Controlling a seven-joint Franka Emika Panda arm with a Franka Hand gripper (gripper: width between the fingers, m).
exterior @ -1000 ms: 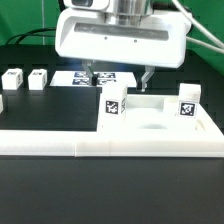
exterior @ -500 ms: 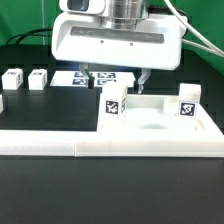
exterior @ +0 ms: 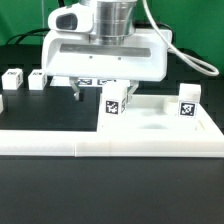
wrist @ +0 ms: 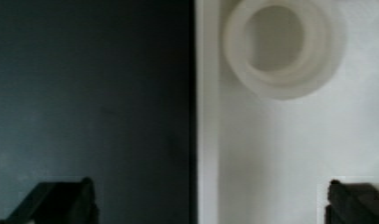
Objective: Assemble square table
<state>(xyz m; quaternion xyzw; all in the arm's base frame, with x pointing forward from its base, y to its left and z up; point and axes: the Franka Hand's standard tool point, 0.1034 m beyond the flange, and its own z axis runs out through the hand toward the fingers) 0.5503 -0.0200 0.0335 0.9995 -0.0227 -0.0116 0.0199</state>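
Square table panel [exterior: 60,125], exterior view: it lies flat on the dark table with its front edge against the low white rail [exterior: 110,148]. Middle leg [exterior: 113,101] and corner leg [exterior: 186,103] stand upright on it; can't tell if they're seated or just parked. Loose leg [exterior: 12,78] and second loose leg [exterior: 37,78] sit at the exterior view's left, well apart from the panel. Gripper [exterior: 102,93] hangs low behind the middle leg, about over the panel's left edge, with the marker board [exterior: 92,81] behind it. Jaws are spread wide and hold nothing.

Wrist view: the panel [wrist: 292,140] edge runs between the fingertips [wrist: 61,200], dark table on one side and white plastic with a round socket [wrist: 278,45] on the other. Gripper [wrist: 211,205] is fully spread and empty.

Handling, my read: the panel looks rigid, light and smooth, so it probably slides easily and isn't fragile. It's too flat to pinch mid-surface from above, so take it across the thin edge or nudge it. The legs look short and stiff: pinch across the body, clear of the tag.
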